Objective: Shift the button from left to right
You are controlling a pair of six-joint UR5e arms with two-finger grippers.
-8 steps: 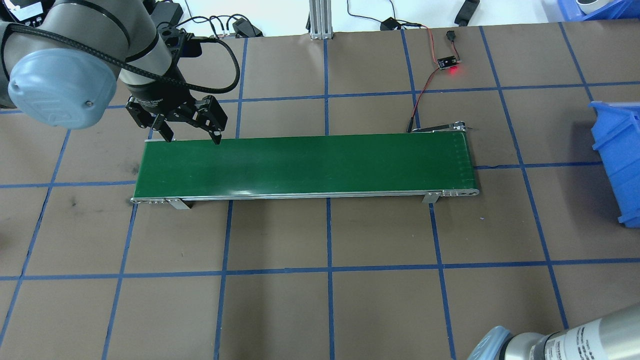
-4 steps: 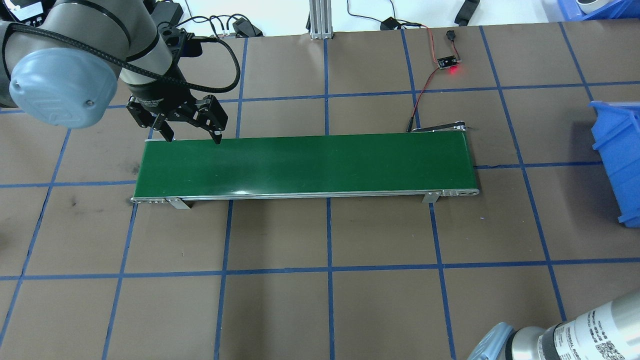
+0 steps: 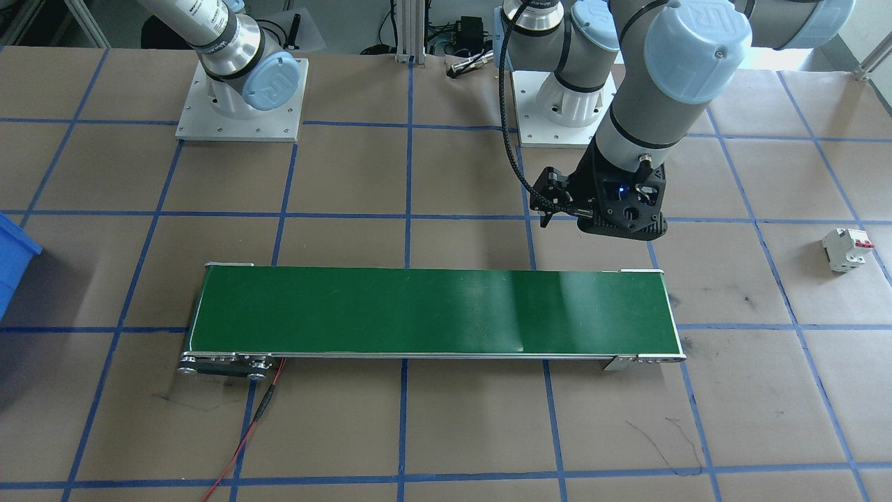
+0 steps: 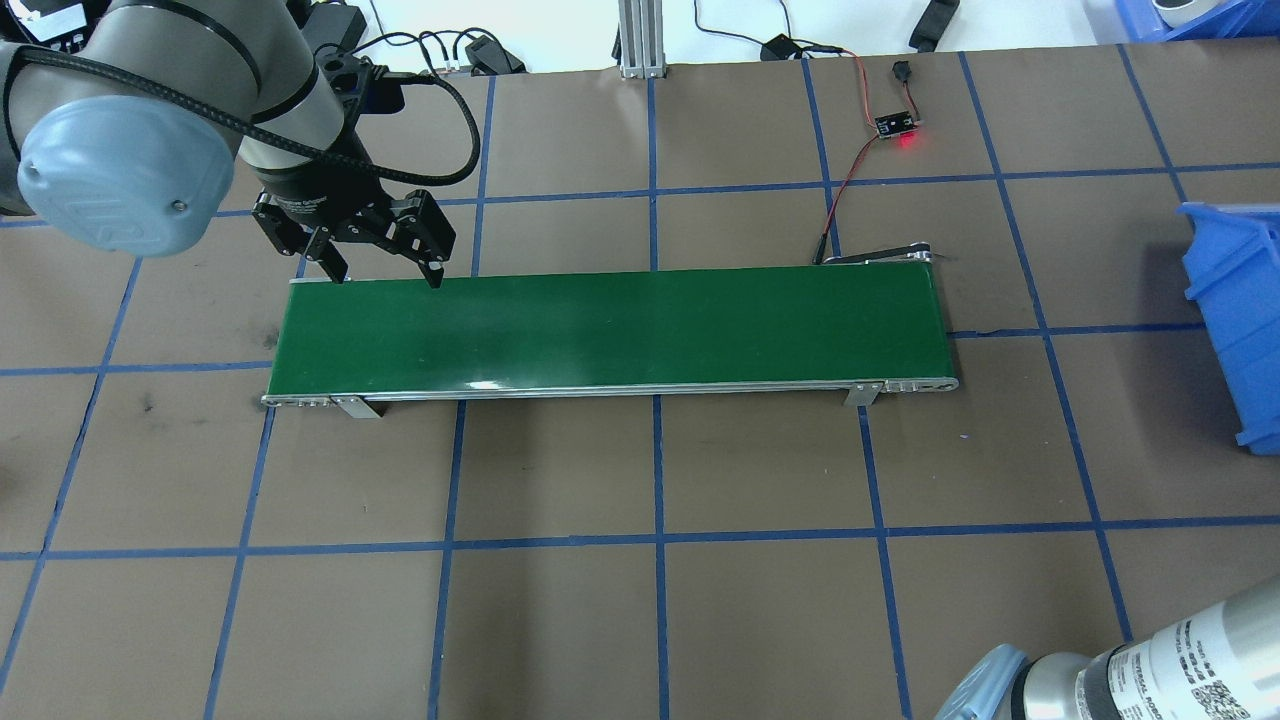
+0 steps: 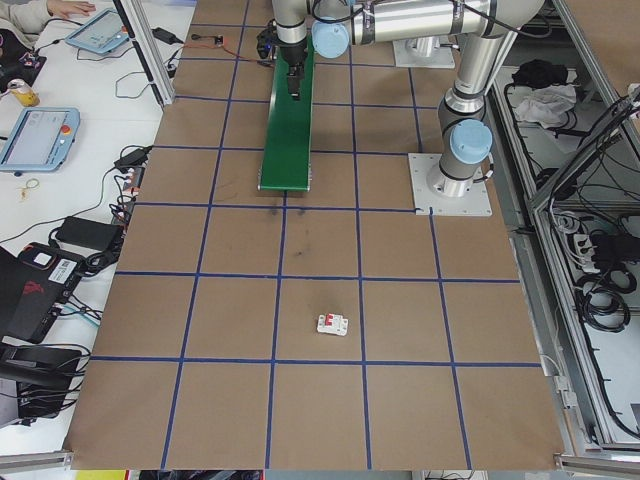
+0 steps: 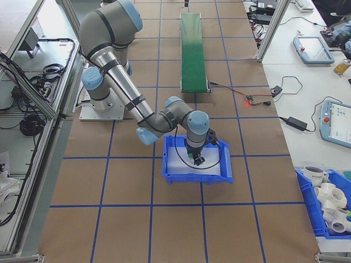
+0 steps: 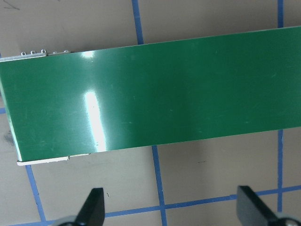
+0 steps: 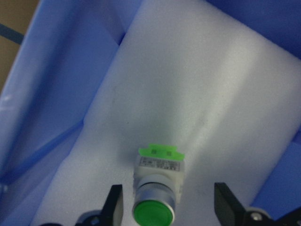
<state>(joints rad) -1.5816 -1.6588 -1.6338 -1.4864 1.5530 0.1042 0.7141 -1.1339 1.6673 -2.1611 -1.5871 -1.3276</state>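
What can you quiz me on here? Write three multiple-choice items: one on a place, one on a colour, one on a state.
1. Where is the button?
A. On the belt
B. In the blue bin, on white foam
C. On the bare table paper

2. What colour is the belt?
A. Green
B. Red
C. Black

3. How is the right gripper?
A. Shut on the button
B. Open, its fingers either side of the button
C. Shut and holding nothing

Answers:
1 B: the right wrist view shows the button lying on foam between blue walls.
2 A: every view of the belt shows it green.
3 B: in the right wrist view, foam shows in the gap between each finger and the button.
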